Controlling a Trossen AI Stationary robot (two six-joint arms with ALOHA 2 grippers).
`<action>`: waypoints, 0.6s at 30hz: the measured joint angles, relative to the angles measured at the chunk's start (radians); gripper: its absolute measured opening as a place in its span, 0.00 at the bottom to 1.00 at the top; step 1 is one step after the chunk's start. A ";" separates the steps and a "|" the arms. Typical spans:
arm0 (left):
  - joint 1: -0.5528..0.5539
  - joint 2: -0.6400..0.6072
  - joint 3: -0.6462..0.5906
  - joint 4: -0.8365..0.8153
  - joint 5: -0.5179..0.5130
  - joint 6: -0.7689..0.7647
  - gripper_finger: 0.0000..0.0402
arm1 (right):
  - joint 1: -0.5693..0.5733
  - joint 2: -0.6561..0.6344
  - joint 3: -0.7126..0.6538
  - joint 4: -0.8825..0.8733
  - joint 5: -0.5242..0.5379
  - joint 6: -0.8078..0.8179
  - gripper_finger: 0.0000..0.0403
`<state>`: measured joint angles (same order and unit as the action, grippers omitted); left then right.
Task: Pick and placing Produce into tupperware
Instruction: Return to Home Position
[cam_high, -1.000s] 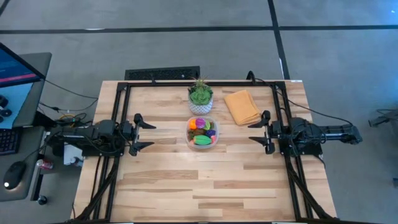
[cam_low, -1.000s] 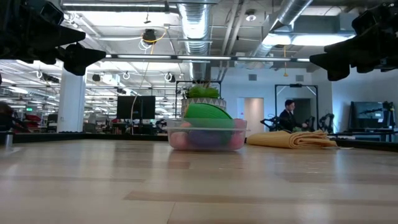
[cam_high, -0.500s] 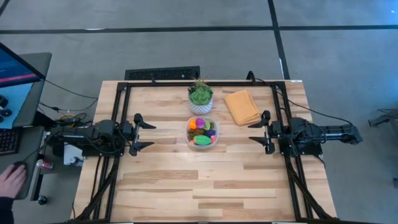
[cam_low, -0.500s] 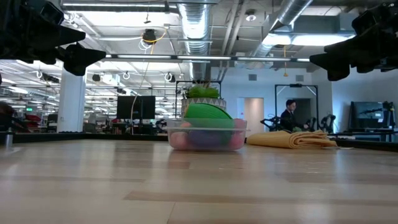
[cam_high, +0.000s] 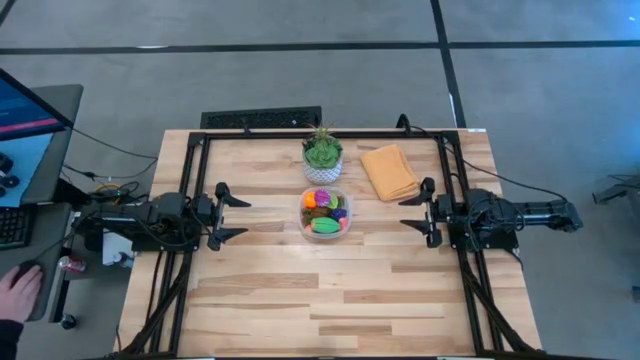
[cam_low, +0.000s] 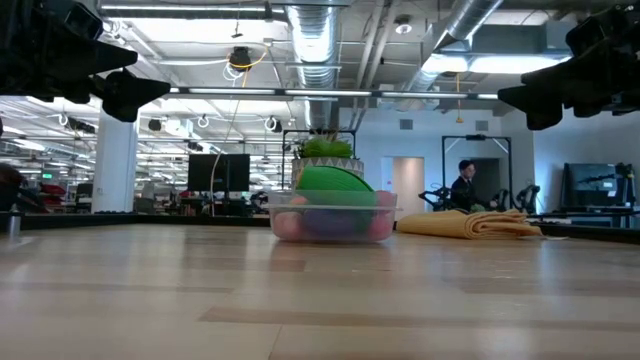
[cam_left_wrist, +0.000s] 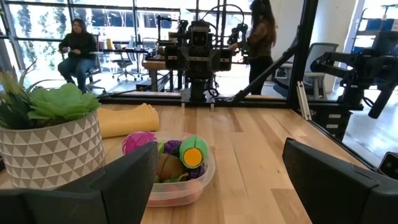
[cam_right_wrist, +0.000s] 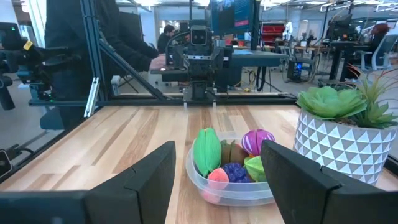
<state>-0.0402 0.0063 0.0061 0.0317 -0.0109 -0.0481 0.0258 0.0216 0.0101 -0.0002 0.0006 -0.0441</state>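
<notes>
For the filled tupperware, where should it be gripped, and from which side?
Probably from straight above, fingers outside two opposite walls of the tupperware, just under its flared rim. It sits upright and the produce heaps past the rim, leaving little room for a finger inside. The left hand and right hand wait open at either side.
</notes>
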 joint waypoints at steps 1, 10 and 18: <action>0.000 0.000 0.000 0.000 0.000 0.000 0.83 | 0.000 0.000 0.000 0.000 0.000 0.000 0.65; 0.000 0.000 0.000 0.000 0.000 0.005 0.83 | 0.000 0.000 0.000 0.000 0.000 0.000 0.65; 0.000 0.000 0.000 0.000 0.000 0.008 0.83 | 0.000 0.000 0.000 0.000 0.000 0.000 0.65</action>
<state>-0.0399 0.0067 0.0060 0.0316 -0.0109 -0.0400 0.0261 0.0216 0.0101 -0.0002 0.0006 -0.0441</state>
